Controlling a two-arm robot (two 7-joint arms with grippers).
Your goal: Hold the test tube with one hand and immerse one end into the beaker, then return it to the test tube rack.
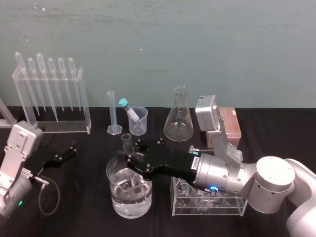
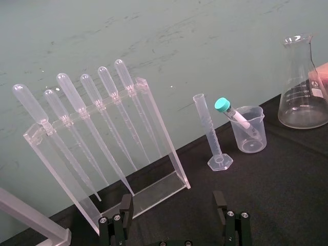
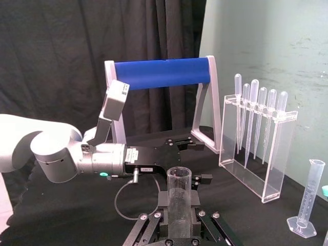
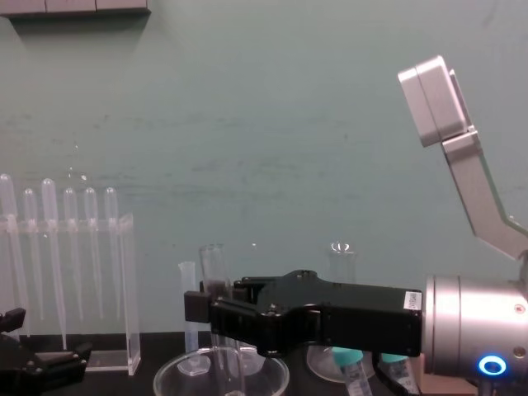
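Right gripper (image 1: 130,161) clasping test tube (image 1: 126,140), tip inside beaker (image 1: 112,186)

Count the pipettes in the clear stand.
6 pipettes, hanging side by side in one row in the clear acrylic stand, at the robot's far left. None looks hidden.

Scuffed teal wall (image 1: 158,39) — black cloth tabletop (image 1: 89,163) — dark curtain (image 3: 77,41)
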